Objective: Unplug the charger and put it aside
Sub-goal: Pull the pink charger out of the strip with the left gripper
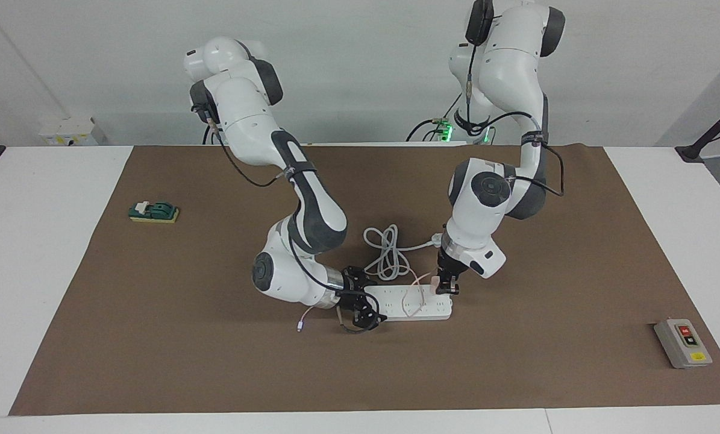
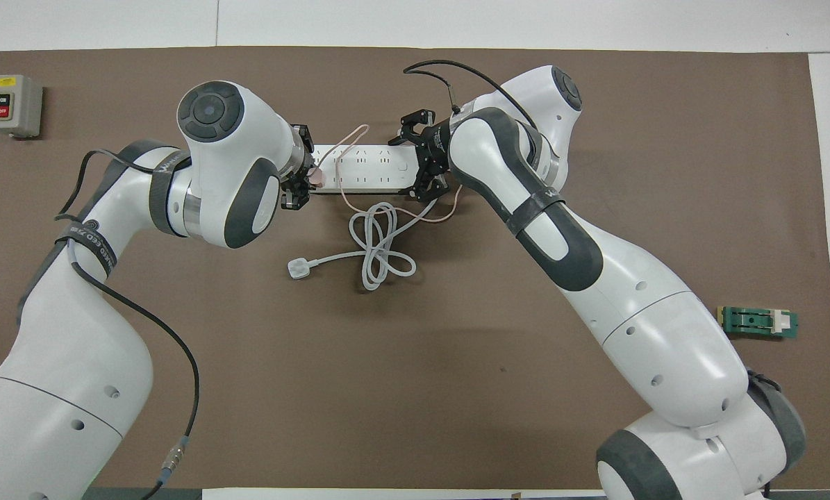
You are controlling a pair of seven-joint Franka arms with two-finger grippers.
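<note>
The pale pink charger [image 1: 435, 283] [image 2: 316, 178] sits on the white power strip [image 1: 405, 302] [image 2: 366, 167], at the strip's end toward the left arm. My left gripper [image 1: 447, 286] [image 2: 305, 178] comes down on the charger and is shut on it. The charger's thin pink cable [image 1: 412, 295] [image 2: 349, 137] loops over the strip and trails onto the mat. My right gripper [image 1: 361, 305] [image 2: 420, 161] straddles the strip's other end, one finger on each long side, clamped on it.
A white three-pin plug [image 1: 437, 241] [image 2: 298, 269] with a coiled thick cord [image 1: 387, 253] [image 2: 380, 244] lies nearer to the robots than the strip. A green and yellow block [image 1: 153, 212] [image 2: 758, 321] lies toward the right arm's end. A grey switch box [image 1: 682, 342] [image 2: 14, 105] lies toward the left arm's end.
</note>
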